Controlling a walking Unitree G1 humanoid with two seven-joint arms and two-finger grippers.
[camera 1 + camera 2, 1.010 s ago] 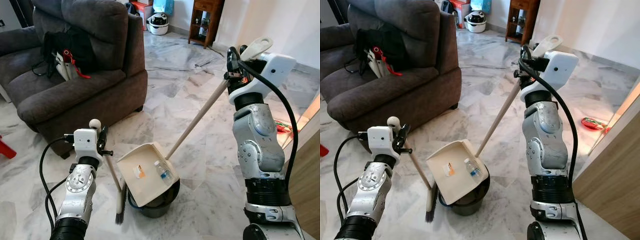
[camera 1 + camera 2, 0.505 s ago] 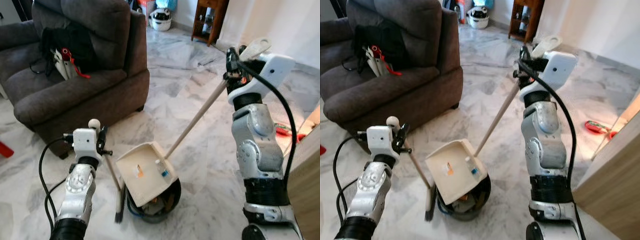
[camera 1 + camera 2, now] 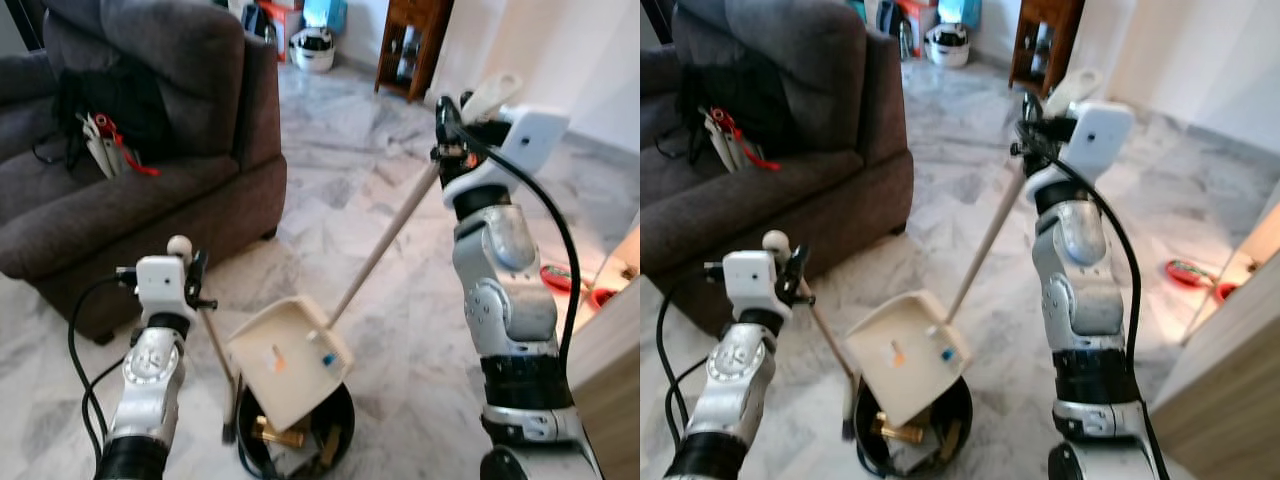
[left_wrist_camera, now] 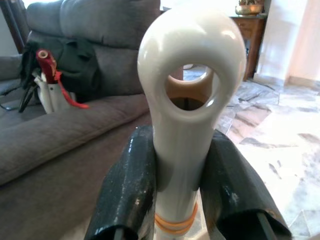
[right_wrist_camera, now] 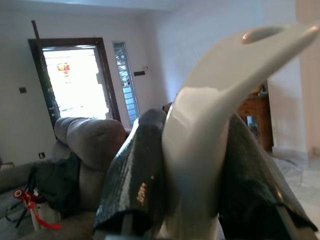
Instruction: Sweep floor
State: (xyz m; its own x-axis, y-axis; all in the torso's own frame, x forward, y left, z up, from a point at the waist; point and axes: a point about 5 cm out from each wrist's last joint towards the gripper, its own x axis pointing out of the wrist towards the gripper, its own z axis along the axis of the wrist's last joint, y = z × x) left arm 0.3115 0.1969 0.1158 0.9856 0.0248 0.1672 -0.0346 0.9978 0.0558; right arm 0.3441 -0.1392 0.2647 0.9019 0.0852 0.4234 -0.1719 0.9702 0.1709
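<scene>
Emptying step: dustpan, gripped by R gripper via long handle, is tilted over bin below; broom is clamped in L gripper; steeper tilt is judged needed next.

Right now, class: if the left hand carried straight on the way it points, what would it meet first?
The left hand, shut on the broom handle, points toward the grey sofa. Judging by its wrist view, the sofa's near armrest looks like the first thing in line, though depth is hard to judge there.
</scene>
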